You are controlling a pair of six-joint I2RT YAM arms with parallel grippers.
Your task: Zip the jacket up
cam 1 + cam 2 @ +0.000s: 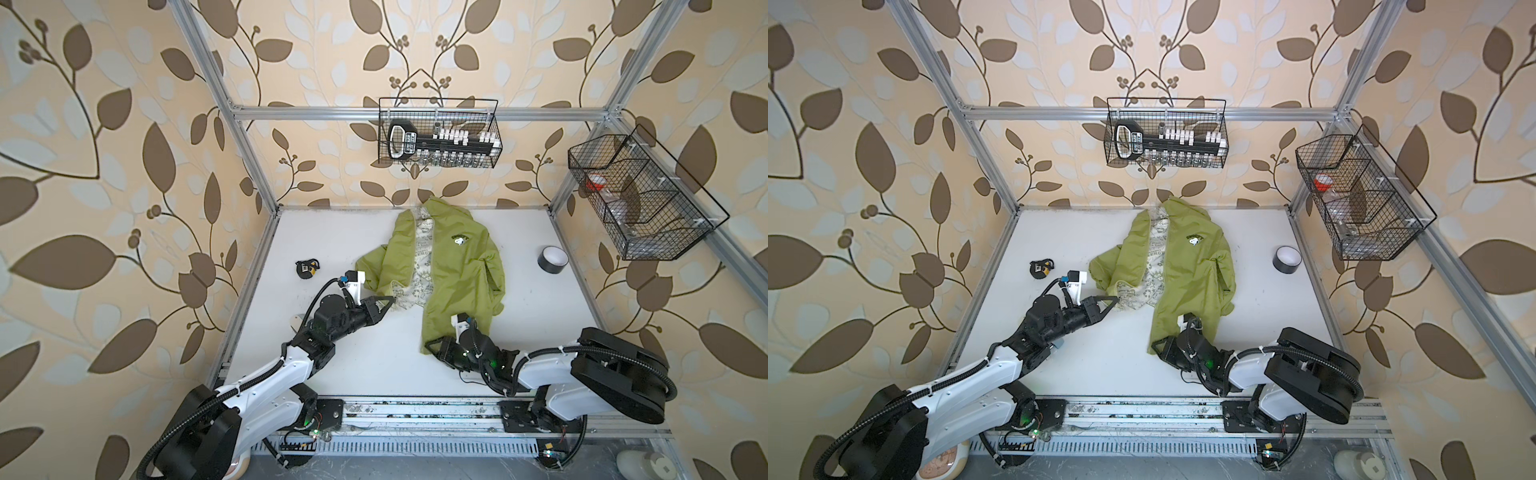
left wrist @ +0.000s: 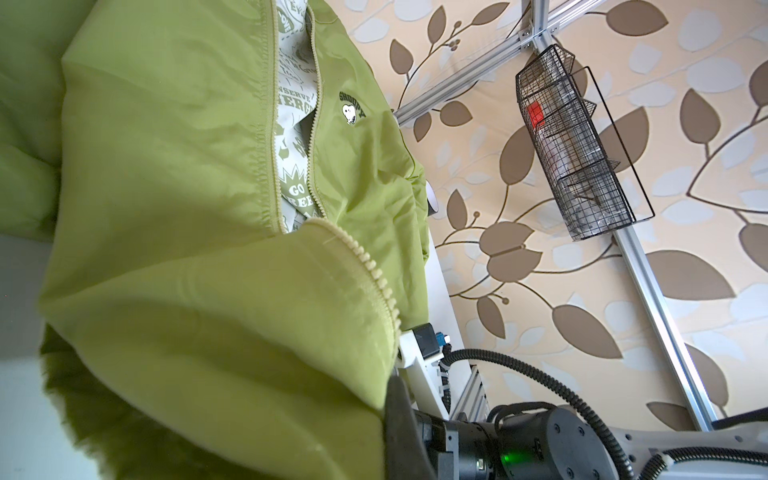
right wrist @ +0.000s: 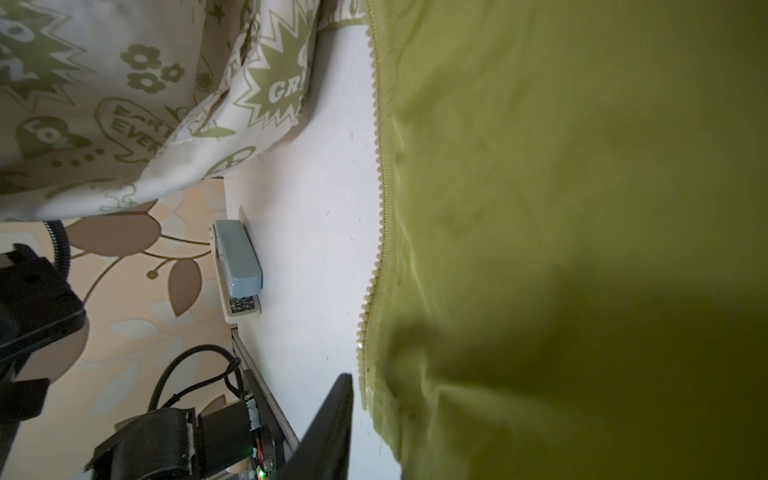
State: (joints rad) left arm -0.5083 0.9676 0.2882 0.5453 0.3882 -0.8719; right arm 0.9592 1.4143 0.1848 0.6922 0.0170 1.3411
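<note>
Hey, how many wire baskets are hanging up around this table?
2. The long wire basket hangs at the back, above the jacket; the divided wire basket hangs on the right side. No others show.

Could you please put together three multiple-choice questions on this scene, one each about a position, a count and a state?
1. In a top view, where is the black tape roll relative to the jacket?
A. On top of it
B. To its left
C. To its right

2. How many wire baskets hang above the table?
A. One
B. Two
C. Four

3. How is the jacket's front?
A. Open
B. Zipped to the collar
C. Turned face down

Answers:
1 C: the tape roll stands on the table to the right of the jacket, apart from it.
2 B: one basket hangs at the back and another at the right side.
3 A: the printed lining shows between the two front edges from collar to hem.
</note>
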